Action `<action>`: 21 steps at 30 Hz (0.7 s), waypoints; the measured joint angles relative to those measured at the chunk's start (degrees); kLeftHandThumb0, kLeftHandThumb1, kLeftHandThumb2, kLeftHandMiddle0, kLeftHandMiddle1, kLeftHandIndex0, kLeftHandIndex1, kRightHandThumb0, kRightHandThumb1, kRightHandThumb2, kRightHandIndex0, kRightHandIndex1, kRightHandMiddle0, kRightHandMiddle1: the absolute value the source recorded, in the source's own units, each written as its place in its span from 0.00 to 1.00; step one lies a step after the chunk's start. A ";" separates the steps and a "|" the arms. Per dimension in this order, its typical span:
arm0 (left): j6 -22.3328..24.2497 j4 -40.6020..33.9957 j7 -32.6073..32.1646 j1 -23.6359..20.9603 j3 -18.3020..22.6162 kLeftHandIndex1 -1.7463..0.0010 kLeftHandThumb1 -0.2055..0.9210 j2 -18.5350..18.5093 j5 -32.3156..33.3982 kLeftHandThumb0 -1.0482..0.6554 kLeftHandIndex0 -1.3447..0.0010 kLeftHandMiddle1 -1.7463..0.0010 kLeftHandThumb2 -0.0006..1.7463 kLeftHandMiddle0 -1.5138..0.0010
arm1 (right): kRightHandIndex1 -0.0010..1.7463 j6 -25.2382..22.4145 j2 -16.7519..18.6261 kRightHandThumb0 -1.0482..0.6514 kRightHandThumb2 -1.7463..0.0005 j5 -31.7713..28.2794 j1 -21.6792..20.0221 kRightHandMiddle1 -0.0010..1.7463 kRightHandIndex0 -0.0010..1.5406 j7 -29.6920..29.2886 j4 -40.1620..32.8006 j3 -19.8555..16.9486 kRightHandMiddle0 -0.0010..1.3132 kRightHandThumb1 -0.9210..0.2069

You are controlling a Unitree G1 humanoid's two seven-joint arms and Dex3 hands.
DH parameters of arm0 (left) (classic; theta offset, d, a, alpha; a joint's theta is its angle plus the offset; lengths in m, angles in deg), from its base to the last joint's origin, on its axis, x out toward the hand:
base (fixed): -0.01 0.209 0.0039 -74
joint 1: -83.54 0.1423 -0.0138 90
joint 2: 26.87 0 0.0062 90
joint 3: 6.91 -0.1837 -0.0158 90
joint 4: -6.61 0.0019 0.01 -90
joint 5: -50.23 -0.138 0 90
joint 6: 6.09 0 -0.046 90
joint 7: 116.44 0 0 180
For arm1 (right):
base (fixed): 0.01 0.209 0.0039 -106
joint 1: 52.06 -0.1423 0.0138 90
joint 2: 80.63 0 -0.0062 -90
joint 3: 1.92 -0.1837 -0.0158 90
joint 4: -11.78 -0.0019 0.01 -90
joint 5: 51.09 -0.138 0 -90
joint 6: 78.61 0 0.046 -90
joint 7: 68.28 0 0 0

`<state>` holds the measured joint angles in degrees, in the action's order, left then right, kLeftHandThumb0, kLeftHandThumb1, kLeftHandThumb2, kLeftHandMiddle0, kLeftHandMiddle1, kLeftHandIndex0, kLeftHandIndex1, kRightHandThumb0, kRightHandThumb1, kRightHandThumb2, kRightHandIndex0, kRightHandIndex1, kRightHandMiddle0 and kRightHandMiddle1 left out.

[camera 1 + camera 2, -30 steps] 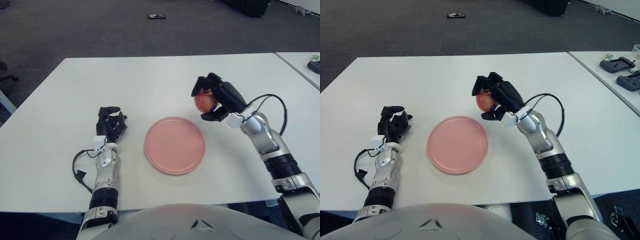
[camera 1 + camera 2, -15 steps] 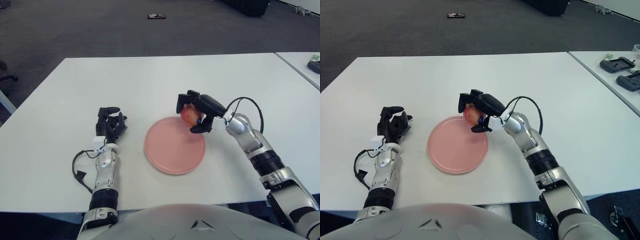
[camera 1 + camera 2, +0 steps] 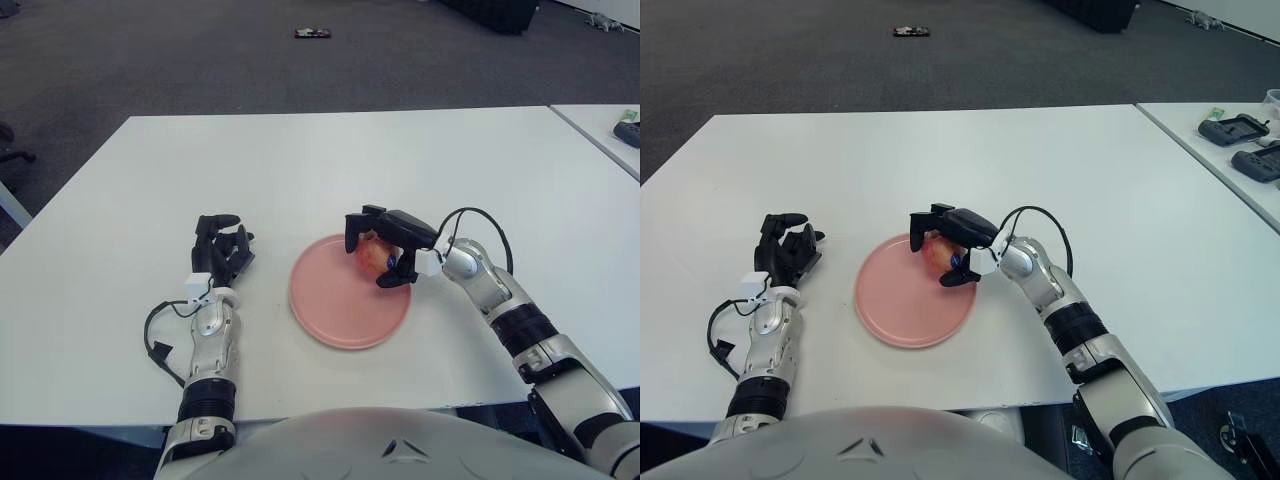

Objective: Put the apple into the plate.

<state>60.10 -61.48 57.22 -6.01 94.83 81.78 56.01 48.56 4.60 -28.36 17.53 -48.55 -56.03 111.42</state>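
Since the earlier frames, the right hand [image 3: 385, 243] has travelled from mid-right of the frame down and leftward; it now sits over the upper right part of the pink plate [image 3: 335, 310]. Its three fingers are curled around one apple [image 3: 373, 257], reddish with a pale patch, gripping it from above and the side. Whether the apple touches the plate surface cannot be told; it shows low over the plate's right portion, inside the rim.

Count: one plate, one apple, two hands. The plate lies flat at centre frame on the white table [image 3: 300, 160], unchanged in position.

The left hand [image 3: 222, 247] shows left of the plate, well apart from it, in the same place as before; its fingers are loosely bent and hold nothing.

One black cable [image 3: 478, 218] loops above the right wrist. A second white table [image 3: 1230, 150] shows at the right edge, carrying two dark handheld controllers [image 3: 1238, 129]. One small dark object [image 3: 313, 33] lies on the grey floor at top centre.
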 measured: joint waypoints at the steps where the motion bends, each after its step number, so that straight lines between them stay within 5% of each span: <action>1: 0.00 0.00 -0.02 0.04 0.00 0.00 0.82 -0.03 -0.07 0.39 0.76 0.12 0.47 0.68 | 0.93 0.49 -0.04 0.62 0.14 0.72 -0.31 1.00 0.52 -0.16 0.13 0.18 0.39 0.70; 13: -0.14 -0.07 -0.04 0.04 -0.12 0.00 0.81 -0.04 -0.45 0.39 0.76 0.11 0.47 0.66 | 1.00 4.29 -1.01 0.61 0.19 8.37 -2.04 0.95 0.45 -4.91 1.09 1.33 0.39 0.63; 14: -0.13 -0.07 -0.04 0.04 -0.11 0.00 0.81 -0.04 -0.45 0.39 0.76 0.11 0.47 0.66 | 1.00 4.22 -1.04 0.53 0.30 8.57 -2.04 0.97 0.31 -5.06 1.07 1.34 0.35 0.49; 16: -0.14 -0.05 -0.04 0.06 -0.11 0.00 0.81 -0.04 -0.45 0.39 0.76 0.11 0.47 0.66 | 0.98 3.42 -1.20 0.39 0.41 9.30 -2.04 0.87 0.16 -5.11 0.66 1.34 0.21 0.39; 21: -0.58 0.19 -0.02 0.02 -0.15 0.00 0.81 -0.08 -0.43 0.39 0.76 0.10 0.47 0.65 | 0.50 2.13 -2.46 0.20 0.59 10.66 -2.00 0.48 0.02 -4.23 -1.13 1.71 0.03 0.22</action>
<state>59.52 -61.28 57.21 -5.99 94.68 81.70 55.58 50.69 2.14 -17.69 15.53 -52.78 -57.16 113.13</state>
